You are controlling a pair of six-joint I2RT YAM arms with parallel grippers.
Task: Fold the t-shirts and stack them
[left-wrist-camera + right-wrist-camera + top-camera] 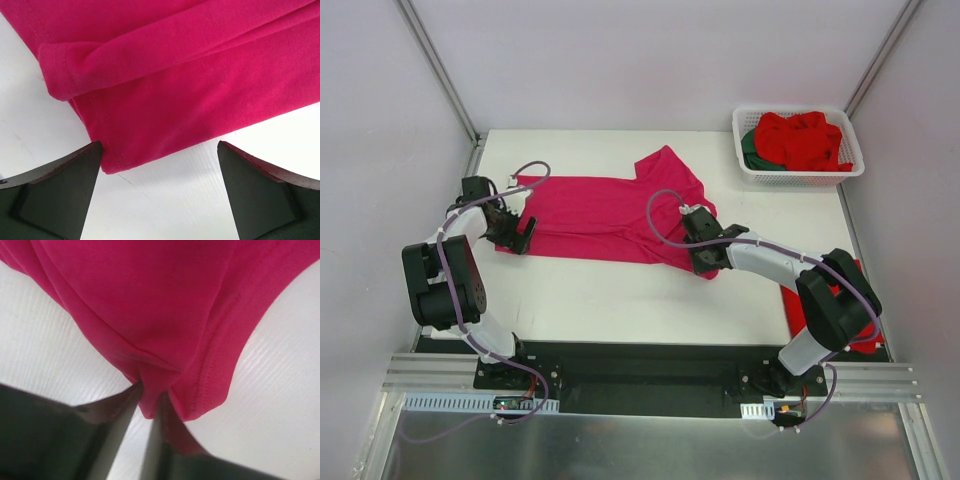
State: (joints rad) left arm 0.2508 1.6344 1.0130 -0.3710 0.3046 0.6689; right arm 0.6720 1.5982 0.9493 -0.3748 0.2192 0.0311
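A magenta-pink t-shirt (600, 215) lies spread across the middle of the white table (620, 300). My left gripper (520, 236) sits at the shirt's near left corner, open. In the left wrist view that corner (115, 160) lies between the wide-apart fingers, touching neither, and my left gripper (160, 146) holds nothing. My right gripper (706, 264) is at the shirt's near right edge. In the right wrist view my right gripper (150, 396) is shut on a pinched fold of the magenta cloth (165, 300), beside a stitched hem.
A white slotted basket (800, 176) stands at the back right with bright red shirts (805, 140) and a dark green one (750, 150) in it. Another red cloth (865, 335) lies at the table's right edge, partly under the right arm.
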